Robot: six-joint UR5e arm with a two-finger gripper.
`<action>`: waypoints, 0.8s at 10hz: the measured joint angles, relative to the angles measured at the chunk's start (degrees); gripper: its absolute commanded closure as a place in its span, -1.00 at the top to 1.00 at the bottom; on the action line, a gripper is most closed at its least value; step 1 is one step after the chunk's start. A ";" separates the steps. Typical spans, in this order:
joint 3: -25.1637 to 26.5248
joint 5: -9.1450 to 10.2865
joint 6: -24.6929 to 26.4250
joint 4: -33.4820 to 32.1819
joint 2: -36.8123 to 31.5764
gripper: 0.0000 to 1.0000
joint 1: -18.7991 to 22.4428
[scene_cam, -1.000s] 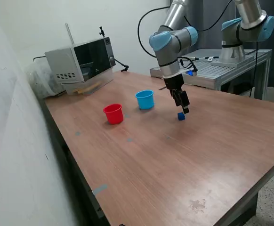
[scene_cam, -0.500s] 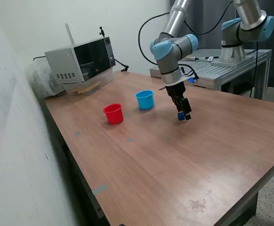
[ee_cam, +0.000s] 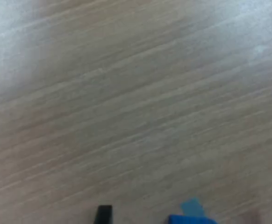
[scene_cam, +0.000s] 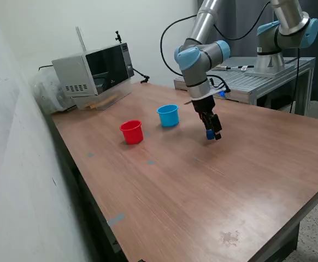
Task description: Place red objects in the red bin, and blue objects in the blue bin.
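Down at the bench surface, the pincer [scene_cam: 210, 134] stands over a blue cube [scene_cam: 209, 134], the cube sitting between its dark fingers; whether they press on it or stand just clear cannot be told. In the wrist view the cube [ee_cam: 191, 217] shows blurred between two fingertips [ee_cam: 103, 214] that stand well apart — nothing there settles the grip either.

Going from the exterior view's left: the red cup [scene_cam: 131, 132] stands upright on the bench [scene_cam: 202, 185], toward its far edge. Just beside it, the light blue cup [scene_cam: 168, 115] also stands upright. Their insides are partly visible from this angle. The cube and pincer lie beyond, near the blue cup.
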 measured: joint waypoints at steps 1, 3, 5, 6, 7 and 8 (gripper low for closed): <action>-0.03 0.00 -0.05 -0.01 -0.31 1.00 0.00; -0.03 -0.03 -0.14 -0.01 -0.65 1.00 -0.07; -0.06 -0.07 -0.20 -0.01 -0.76 -1.00 -0.15; -0.13 -0.08 -0.24 -0.01 -0.78 -1.00 -0.15; -0.27 -0.09 -0.27 -0.01 -0.77 -1.00 -0.10; -0.52 -0.09 -0.29 -0.01 -0.76 -1.00 -0.06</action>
